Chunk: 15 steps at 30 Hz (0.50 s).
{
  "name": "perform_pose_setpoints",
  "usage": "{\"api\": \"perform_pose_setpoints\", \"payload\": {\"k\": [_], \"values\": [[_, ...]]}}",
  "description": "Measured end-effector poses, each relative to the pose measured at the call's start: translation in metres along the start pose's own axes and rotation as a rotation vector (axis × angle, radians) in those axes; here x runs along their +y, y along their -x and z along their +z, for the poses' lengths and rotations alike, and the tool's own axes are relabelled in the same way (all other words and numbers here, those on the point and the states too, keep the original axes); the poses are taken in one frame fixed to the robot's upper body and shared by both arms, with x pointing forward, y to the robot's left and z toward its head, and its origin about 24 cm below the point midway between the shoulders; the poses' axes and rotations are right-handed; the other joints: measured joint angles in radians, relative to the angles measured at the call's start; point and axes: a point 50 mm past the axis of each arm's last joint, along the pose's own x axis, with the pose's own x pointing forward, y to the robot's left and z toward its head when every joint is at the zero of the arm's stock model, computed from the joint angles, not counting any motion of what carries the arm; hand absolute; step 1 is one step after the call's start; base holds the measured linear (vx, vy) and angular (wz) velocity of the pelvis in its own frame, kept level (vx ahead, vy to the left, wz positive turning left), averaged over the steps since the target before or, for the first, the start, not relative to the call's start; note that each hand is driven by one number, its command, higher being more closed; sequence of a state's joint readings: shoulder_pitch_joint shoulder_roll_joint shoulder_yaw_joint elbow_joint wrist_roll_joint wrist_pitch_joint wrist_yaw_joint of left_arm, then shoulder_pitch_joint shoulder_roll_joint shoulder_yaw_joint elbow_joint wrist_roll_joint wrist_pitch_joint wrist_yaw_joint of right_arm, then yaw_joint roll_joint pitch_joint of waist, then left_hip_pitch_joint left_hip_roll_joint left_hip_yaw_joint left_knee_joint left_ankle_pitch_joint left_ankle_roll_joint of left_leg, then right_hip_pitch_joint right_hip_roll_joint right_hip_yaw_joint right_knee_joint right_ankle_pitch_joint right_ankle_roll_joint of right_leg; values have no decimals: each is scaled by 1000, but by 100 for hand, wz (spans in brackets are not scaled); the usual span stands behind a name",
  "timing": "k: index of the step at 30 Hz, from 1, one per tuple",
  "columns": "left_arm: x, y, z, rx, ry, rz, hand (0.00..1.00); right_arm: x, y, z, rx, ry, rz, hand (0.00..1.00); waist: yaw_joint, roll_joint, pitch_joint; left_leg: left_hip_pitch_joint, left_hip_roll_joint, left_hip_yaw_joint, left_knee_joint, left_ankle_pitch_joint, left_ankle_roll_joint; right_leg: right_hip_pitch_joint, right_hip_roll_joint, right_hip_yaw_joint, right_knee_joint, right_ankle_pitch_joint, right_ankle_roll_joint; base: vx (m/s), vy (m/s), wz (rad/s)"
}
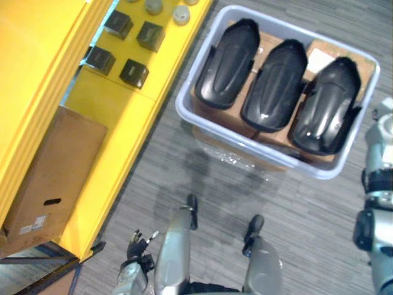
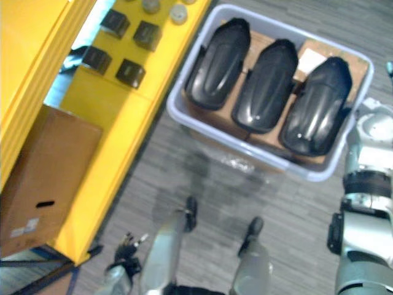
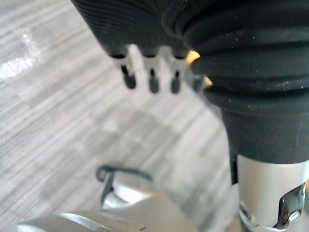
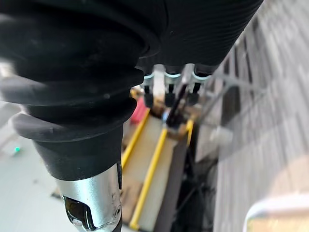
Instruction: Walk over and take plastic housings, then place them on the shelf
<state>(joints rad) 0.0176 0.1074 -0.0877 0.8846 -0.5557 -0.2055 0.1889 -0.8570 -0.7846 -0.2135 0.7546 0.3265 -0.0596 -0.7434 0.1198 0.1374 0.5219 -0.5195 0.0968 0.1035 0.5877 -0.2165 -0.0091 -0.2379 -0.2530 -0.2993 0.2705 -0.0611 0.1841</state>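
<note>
The floor (image 1: 307, 209) is a grey carpet with fine stripes; it lies under the left hand (image 1: 140, 246) and spreads ahead of it. To the left of this hand stands a yellow shelf (image 1: 123, 129). On the shelf sits a brown cardboard box (image 1: 52, 178), near the hand, and small dark boxes (image 1: 134, 72) lie farther ahead.

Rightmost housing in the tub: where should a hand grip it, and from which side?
Probably its near end, from above on the robot's right: the rightmost housing lies dome up in the tub, its other flank close against the middle housing.
</note>
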Motion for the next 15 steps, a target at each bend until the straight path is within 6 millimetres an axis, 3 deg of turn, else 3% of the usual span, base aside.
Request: {"api": "perform_pose_setpoints", "payload": {"k": [9, 15], "values": [[-3, 0, 0, 2, 27, -5, 0, -22, -8, -40, 232, 106, -51, 0, 8, 11, -2, -40, -1, -14, 14, 8, 11, -24, 7, -3, -1, 12, 3, 10, -4, 2], [-11, 2, -6, 19, 7, -48, 0, -33, -17, -49, 286, 188, 12, 0, 33, 58, -13, -52, -15, -15, 1, 17, 17, -41, -6, -7, 7, 12, 3, -8, 1, 4]]}}
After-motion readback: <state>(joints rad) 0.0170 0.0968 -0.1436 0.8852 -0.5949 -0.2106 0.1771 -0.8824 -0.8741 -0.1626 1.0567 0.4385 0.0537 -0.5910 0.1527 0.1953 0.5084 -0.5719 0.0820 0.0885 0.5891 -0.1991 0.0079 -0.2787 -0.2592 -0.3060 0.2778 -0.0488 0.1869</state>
